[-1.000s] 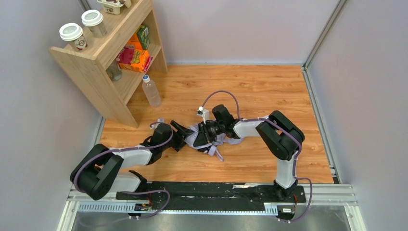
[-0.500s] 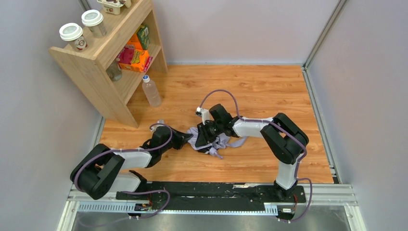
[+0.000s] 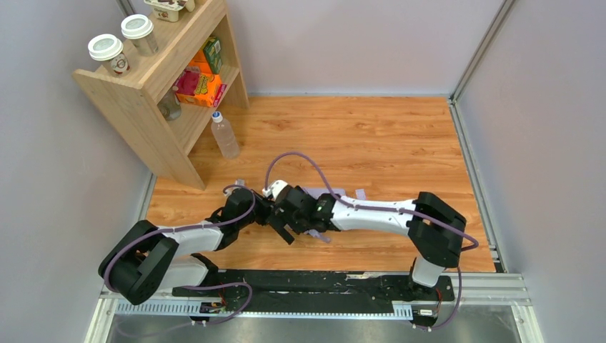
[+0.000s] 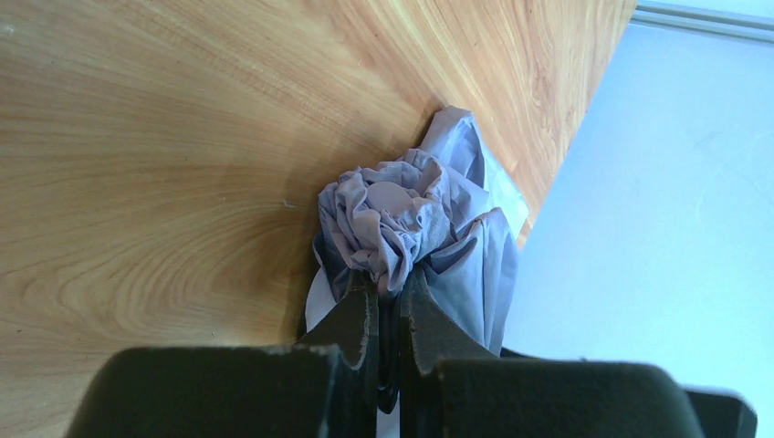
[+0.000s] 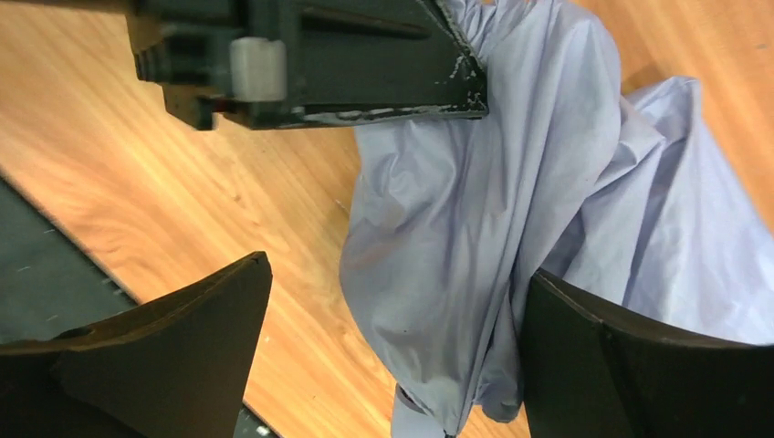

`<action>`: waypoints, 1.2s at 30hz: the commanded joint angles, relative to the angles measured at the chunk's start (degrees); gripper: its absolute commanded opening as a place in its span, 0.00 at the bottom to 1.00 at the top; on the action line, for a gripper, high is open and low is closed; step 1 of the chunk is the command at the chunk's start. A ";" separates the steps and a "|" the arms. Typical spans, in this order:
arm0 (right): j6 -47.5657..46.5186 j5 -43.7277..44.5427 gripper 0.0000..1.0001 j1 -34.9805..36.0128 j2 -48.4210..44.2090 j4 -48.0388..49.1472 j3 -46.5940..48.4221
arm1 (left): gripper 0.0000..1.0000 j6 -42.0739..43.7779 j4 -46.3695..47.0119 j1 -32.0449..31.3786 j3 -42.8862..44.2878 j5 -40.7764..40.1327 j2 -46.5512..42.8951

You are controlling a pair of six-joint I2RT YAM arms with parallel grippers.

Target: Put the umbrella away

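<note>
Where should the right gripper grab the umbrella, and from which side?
Probably the gathered fabric column of the umbrella just beyond the left gripper's pinch, approached from the right: the cloth narrows there and sits between the open right gripper's fingers.

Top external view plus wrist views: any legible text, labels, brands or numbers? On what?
No text reads clearly in any view.
Orange snack box and green carton on the wooden shelf: printing too small, blurred.
Two lidded paper cups: markings unreadable.
Clear plastic bottle: no label legible.
Pale lavender fabric umbrella: no print visible.
</note>
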 commanded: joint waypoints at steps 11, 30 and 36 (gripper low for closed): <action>-0.39 22.25 0.19 3.83 9.12 7.34 -6.62 | 0.00 3.42 -15.36 0.12 -1.66 -2.67 -5.38; 1.63 -38.42 0.00 -16.04 12.19 30.47 -19.12 | 0.77 7.46 -16.07 0.12 1.05 -1.98 -18.86; 2.16 -45.71 0.00 -17.10 14.56 31.61 -17.27 | 0.77 8.00 -12.12 0.12 3.18 -3.28 -8.47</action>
